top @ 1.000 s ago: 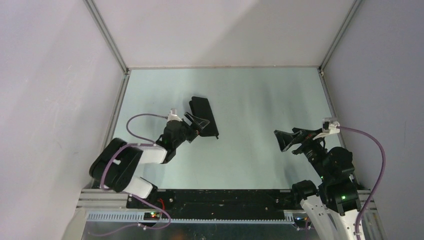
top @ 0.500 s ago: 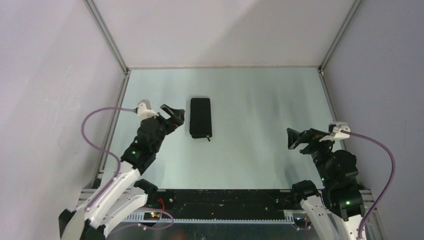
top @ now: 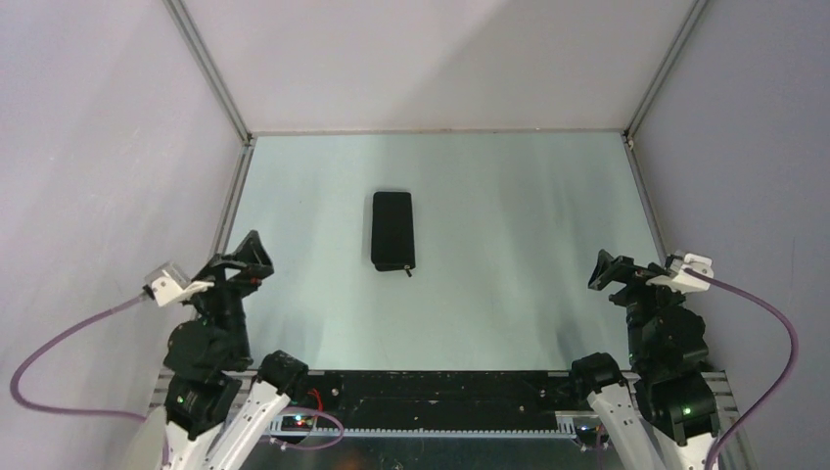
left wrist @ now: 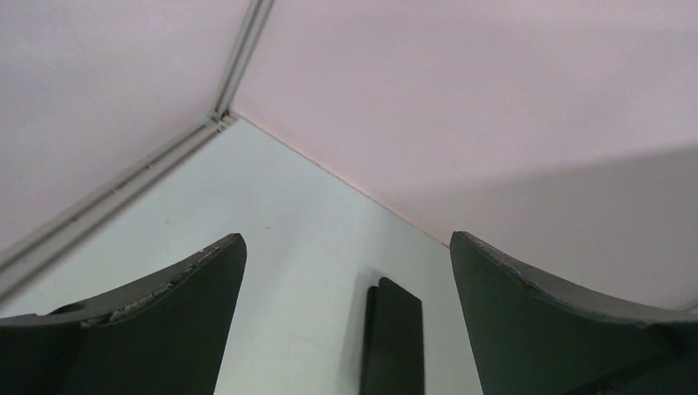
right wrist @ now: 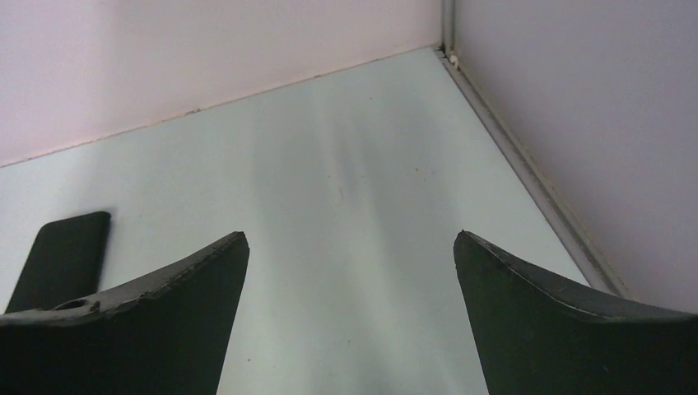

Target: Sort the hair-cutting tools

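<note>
- Top external view, left side: the left gripper (top: 253, 260) was on the black zip case (top: 392, 230) a second ago, tipping it askew. It has since let go and drawn back to the near-left corner. Its jaws stand wide with nothing between them.
- Centre-left: the case now lies flat and shut, its long side running near to far and its zip pull (top: 408, 273) at the near right corner. It is well apart from both arms.
- The hair-cutting tools show in no view. They are probably inside the case, though I cannot tell that from here. If so, the sorting looks finished and both arms are parking.
- Right side: the right gripper (top: 599, 271) has also moved outward, from mid-right towards the right wall. Its jaws are wide and empty.
- Edges: the left gripper hangs just beside the left rail (top: 227, 225), and the right one sits near the right wall (top: 744, 196). Any swing outward would be tight.
- Open room: the table (top: 509, 245) gives bare surface right of and beyond the case, so a reach inward would be unobstructed.
</note>
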